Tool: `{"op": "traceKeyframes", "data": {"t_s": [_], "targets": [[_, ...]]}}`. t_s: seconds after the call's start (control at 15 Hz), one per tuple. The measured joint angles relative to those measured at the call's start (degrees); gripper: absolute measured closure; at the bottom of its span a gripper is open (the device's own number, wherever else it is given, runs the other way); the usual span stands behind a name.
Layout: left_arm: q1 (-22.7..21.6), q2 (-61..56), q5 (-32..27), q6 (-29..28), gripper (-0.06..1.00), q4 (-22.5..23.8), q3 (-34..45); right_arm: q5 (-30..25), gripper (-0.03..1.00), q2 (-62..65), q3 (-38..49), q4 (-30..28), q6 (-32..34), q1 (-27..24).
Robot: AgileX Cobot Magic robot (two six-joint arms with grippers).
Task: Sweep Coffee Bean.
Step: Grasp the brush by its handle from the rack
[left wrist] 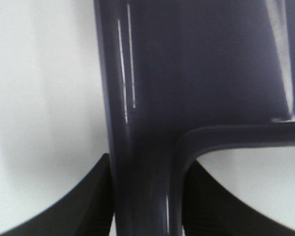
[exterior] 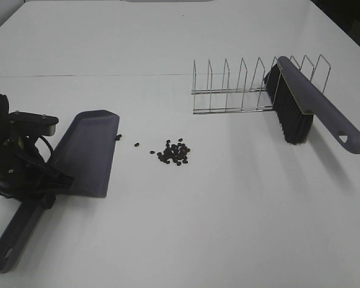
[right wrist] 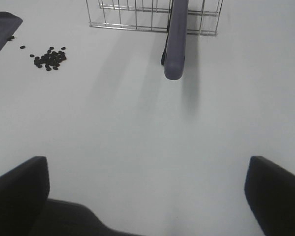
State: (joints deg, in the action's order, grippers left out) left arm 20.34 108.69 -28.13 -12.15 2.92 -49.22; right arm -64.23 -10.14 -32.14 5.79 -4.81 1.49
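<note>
Grey plastic was seen clamped between the black fingers of the left hand (left wrist: 146, 206), this being the handle neck of the flat grey dustpan (exterior: 87, 153), which was laid on the white bench (exterior: 228, 228); the small dark brown coffee beans (exterior: 175, 153) were heaped on the bench near the pan's lip, with a few strays closer to it; the right hand (right wrist: 147, 196) was held wide above the bench; the grey-handled, black-bristled brush (exterior: 300, 105) was propped in the silver wire rack (exterior: 228, 90).
</note>
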Motion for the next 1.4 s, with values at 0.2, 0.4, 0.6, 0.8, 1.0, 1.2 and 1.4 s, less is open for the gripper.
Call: {"op": "traceKeyframes", "data": {"t_s": [0.2,0.4,0.6,0.8,1.0,1.2,1.4], "targets": [[0.0,0.1,0.0,0.0,0.62,-0.1,0.0,0.3,-0.01,-11.1,-3.4,1.4,0.0,0.0],[0.0,0.1,0.1,0.0,0.62,-0.2,0.0,0.9,-0.01,-25.3,-7.5,4.5,0.0,0.0],[0.0,0.1,0.1,0.0,0.62,-0.2,0.0,-0.2,-0.01,-45.3,-16.4,5.9,0.0,0.0],[0.0,0.1,0.1,0.0,0.62,-0.2,0.0,-0.9,-0.01,-56.8,-24.9,5.9,-0.5,0.0],[0.0,0.1,0.1,-0.6,0.62,-0.2,0.0,-1.0,-0.01,-70.8,-37.4,5.9,-1.7,0.0],[0.0,0.1,0.1,-0.9,0.62,-0.3,0.0,-2.7,-0.01,-83.8,-48.4,6.0,-2.3,0.0],[0.0,0.1,0.1,-0.9,0.62,-0.5,0.0,-3.4,-0.01,-93.5,-55.2,5.2,-3.6,0.0]]}}
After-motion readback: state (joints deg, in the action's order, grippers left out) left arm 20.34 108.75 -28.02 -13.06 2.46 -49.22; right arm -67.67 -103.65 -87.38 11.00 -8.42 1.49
